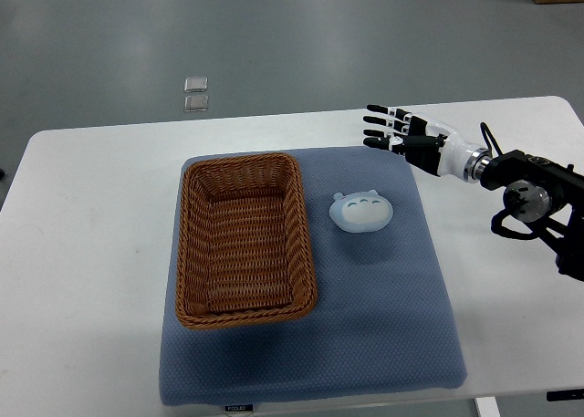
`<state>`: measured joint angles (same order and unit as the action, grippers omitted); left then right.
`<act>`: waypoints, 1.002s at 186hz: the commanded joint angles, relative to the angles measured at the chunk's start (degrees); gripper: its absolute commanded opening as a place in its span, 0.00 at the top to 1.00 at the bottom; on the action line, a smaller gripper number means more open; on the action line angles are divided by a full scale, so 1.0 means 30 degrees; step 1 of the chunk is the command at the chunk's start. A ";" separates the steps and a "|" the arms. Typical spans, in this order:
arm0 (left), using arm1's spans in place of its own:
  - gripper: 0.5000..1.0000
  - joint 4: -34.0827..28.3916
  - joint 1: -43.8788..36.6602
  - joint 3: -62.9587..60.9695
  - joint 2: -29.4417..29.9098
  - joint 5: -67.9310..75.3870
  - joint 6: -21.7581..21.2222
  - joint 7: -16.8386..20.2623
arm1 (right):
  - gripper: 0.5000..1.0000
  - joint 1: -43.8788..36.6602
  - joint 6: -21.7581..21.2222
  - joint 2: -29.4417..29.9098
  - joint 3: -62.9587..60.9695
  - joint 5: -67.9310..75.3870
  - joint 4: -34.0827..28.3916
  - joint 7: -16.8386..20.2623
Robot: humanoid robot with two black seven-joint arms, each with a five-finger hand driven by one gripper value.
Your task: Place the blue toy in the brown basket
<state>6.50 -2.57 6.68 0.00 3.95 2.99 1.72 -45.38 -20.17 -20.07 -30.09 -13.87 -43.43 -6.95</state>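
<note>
Right hand (394, 130), white with black fingers, reaching in from the right edge over the far right part of the desk (91, 216). Fingers spread flat and straight, holding nothing. Palm hovering up and to the right of the toy (361, 211), apart from it, near the far right corner of the mat (383, 326).

Pale blue toy, rounded, with small ears and a faint face, lying on the blue mat just right of the basket (245, 241), not touching its rim. Brown wicker basket, rectangular, open side up, nothing inside, sitting on the left half of the mat.

Step in hand, judging by the layout: the approach, before any grasp. Next move likely calls for bringing the hand toward the toy and down, closing the fingers around its rounded body, then lifting clear of the basket's right wall and carrying left.

Left hand absent from the picture. Right arm cut off by the right edge. Height of the hand above the desk impossible to tell from this steep angle. Toy's face too faint to read. Two small clear objects (195, 93) on the floor beyond the desk, too small to identify.
</note>
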 commanded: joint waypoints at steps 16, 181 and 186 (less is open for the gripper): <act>0.00 0.0002 0.0008 0.0001 0.0000 0.0001 -0.0029 -0.0017 | 0.17 -0.0050 -0.0043 0.0155 0.0158 -0.0152 -0.0027 0.0001; 0.00 0.0002 0.0184 -0.0029 0.0000 0.0001 -0.0029 0.0012 | 0.17 -0.0197 -0.0395 -0.1456 0.0275 -1.6263 -0.2048 -0.3983; 0.00 0.0002 0.0184 -0.0029 0.0000 0.0000 -0.0029 0.0012 | 0.17 -0.0197 -0.0424 -0.1573 0.0333 -1.6644 -0.2223 -0.4041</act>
<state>6.58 -2.02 6.59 0.00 3.92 2.92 1.76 -45.51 -21.08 -23.75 -29.45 -57.74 -48.94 -17.85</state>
